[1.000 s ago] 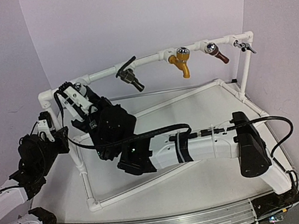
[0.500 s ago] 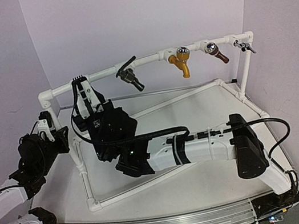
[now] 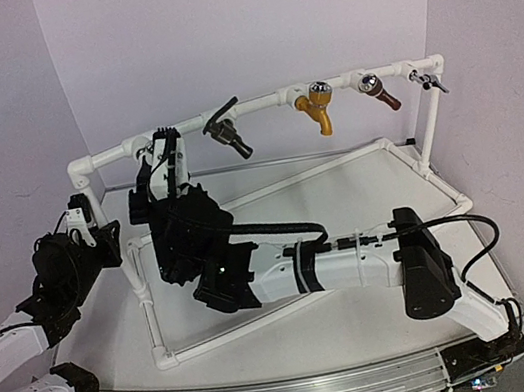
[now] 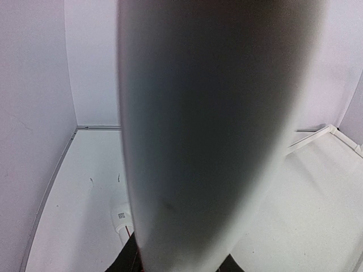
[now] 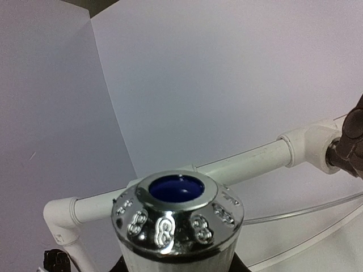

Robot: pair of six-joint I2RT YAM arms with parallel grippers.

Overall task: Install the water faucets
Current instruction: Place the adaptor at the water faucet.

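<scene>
the white tap (image 5: 178, 218), topped by a chrome knob, is pinched in the right end effector (image 3: 165, 150). it is held upright, long axis crossing the top rail (image 5: 249, 161), which lies just behind it. the black tap (image 3: 227, 131) is already seated further right on that rail. the left end effector (image 3: 91, 231) seems to be clamped round the upright post (image 4: 204, 141), so the right arm is nearer.

The right arm (image 3: 356, 266) stretches low across toward the left side, wrist bent so the right gripper (image 3: 164, 147) points upward, clamped on the white faucet (image 5: 178, 224), while the folded left arm (image 3: 5, 353) lifts the left gripper (image 3: 84, 222), whose jaws are hidden.
</scene>
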